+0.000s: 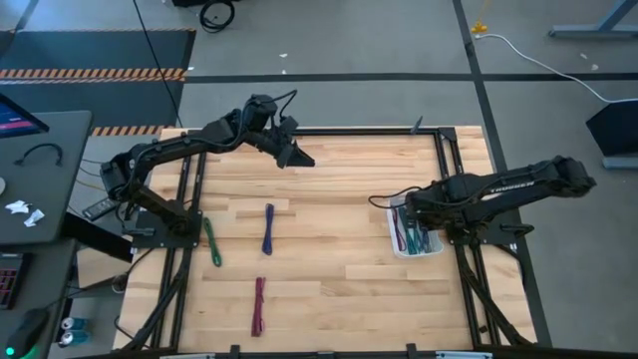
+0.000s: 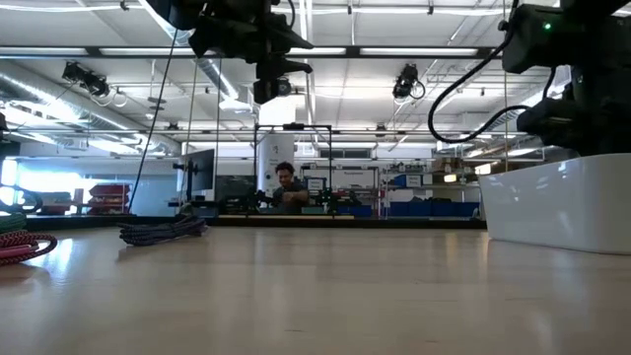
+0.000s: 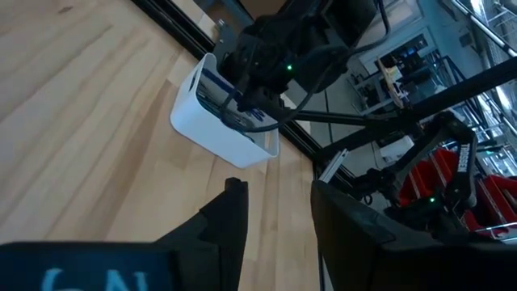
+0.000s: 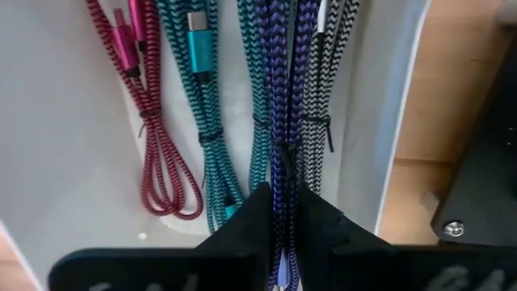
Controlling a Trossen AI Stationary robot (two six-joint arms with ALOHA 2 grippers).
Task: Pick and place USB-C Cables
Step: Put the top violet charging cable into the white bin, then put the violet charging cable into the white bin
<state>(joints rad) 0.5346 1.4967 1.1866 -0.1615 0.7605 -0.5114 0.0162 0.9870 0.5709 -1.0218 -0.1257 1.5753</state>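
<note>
A white tray point(image 1: 393, 245) sits at the table's right side, also seen in the right wrist view point(image 4: 380, 121). In it lie a magenta cable point(image 4: 157, 153), a teal cable point(image 4: 212, 137) and a grey cable point(image 4: 323, 121). My right gripper point(image 4: 283, 198) points down into the tray, shut on a purple-blue cable point(image 4: 283, 97). On the bare wood lie a green cable point(image 1: 212, 241), a purple cable point(image 1: 268, 227) and a maroon cable point(image 1: 259, 304). My left gripper point(image 1: 299, 158) hangs high over the far left-centre of the table, open with nothing between its fingers point(image 3: 230, 218). My right gripper pinches the purple-blue cable bundle between its two fingers, just past its black tie point(image 4: 283, 174). The fingers come from above, pointing down, one on each side of the folded strands. The rest of the bundle stretches away between the teal and grey cables; whether it rests on the tray, I cannot tell.
Black frame rails point(image 1: 451, 179) border the table just beside the tray. Open wood lies between the tray and the loose cables point(image 1: 329, 249). A dark desk point(image 1: 40, 170) with gear stands off the table's left side.
</note>
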